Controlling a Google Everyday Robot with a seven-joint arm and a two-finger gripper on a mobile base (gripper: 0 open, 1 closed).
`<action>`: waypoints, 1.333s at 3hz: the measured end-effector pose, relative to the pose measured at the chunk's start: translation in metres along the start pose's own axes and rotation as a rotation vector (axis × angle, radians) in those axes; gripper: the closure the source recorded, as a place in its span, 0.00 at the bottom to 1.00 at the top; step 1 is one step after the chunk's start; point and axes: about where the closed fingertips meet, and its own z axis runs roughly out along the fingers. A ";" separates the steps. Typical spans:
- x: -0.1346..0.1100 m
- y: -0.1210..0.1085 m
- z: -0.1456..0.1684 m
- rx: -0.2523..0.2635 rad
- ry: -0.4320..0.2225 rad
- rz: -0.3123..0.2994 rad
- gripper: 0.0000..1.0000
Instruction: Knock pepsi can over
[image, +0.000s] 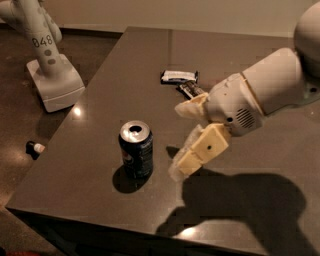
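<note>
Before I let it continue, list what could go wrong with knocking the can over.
The tool, open and close beside the can, has its fingers up at about the height of the can's top: a push that high may pass over the can rather than tip it. The can stands near the table's edge, so once tipped it could roll off.

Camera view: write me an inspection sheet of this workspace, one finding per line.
Surface: dark table, glossy, with light glints.
Job's things: pepsi can upright near the front edge, nothing touching it.
Clutter: snack-bar wrappers, two, lying flat toward the back.
Grippers: gripper open, well above the table beside the can, apart from it.
Cables: nothing seen.
Surroundings: white robot base marked 048 and a small dark object on the floor at the picture's left.
</note>
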 end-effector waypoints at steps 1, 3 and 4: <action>-0.011 -0.002 0.019 0.052 -0.057 -0.022 0.00; -0.023 -0.005 0.049 0.079 -0.125 -0.037 0.00; -0.027 -0.003 0.065 0.063 -0.144 -0.042 0.02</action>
